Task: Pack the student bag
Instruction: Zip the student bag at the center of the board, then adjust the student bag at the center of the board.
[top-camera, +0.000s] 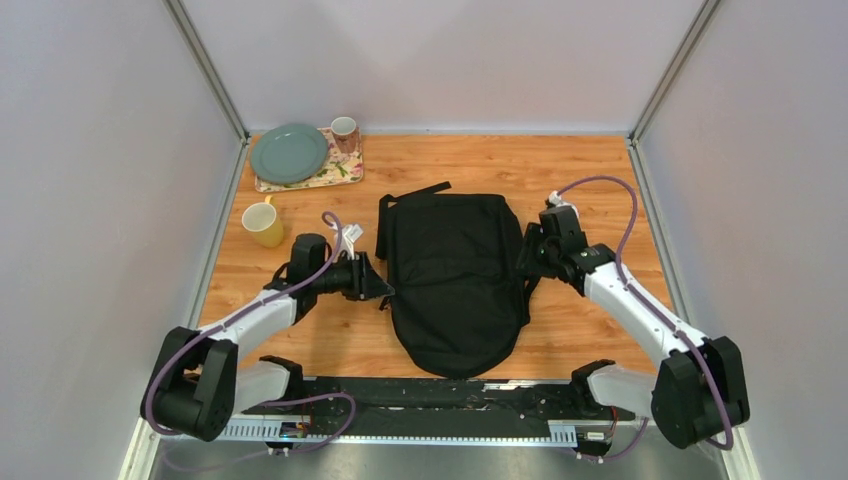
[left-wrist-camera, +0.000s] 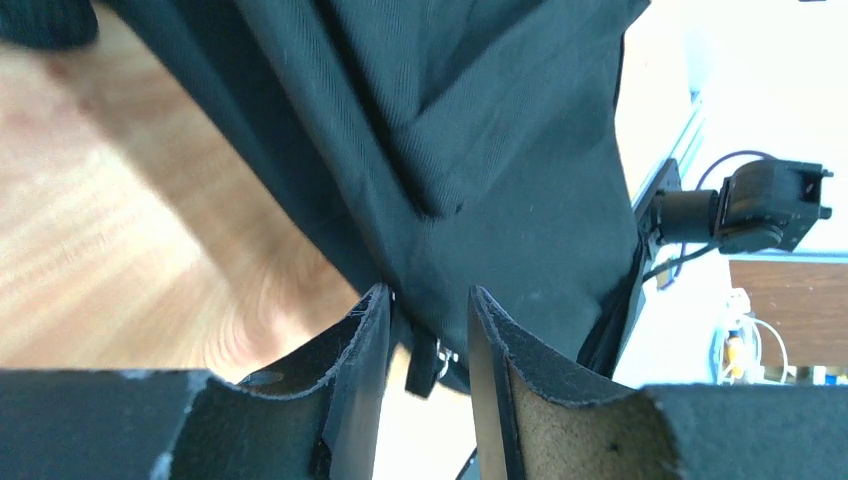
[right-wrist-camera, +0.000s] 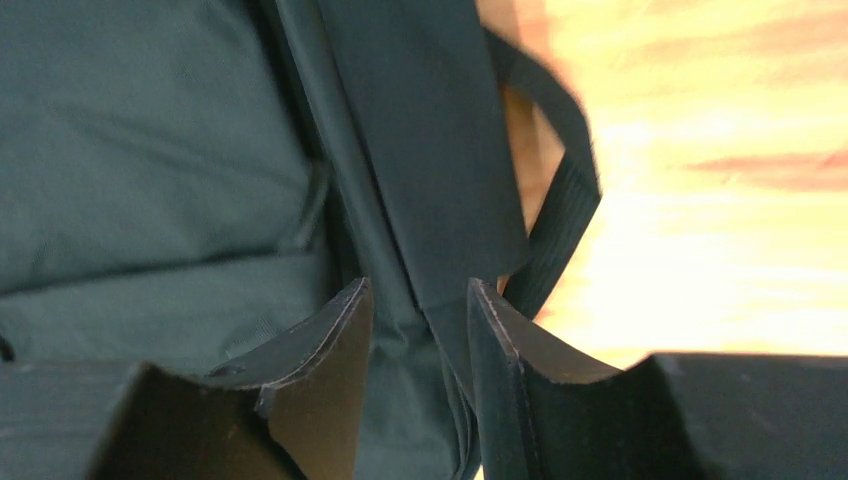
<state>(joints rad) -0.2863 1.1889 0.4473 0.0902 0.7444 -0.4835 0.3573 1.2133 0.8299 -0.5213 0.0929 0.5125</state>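
the black backpack (top-camera: 455, 280) lies flat in the middle of the wooden tabletop (top-camera: 600, 170), its rounded end toward the arms. the left tool (top-camera: 385, 290) sits at the bag's left edge, fingers spread, with the cloth edge and a zip pull (left-wrist-camera: 425, 365) between them. the right tool (top-camera: 527, 262) is at the right edge, fingers spread too, a strap (right-wrist-camera: 560, 200) lying just beside them.

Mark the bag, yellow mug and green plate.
bag (top-camera: 455, 270): top view, middle of its fabric.
yellow mug (top-camera: 265, 229): top view, its body.
green plate (top-camera: 289, 153): top view, its centre.
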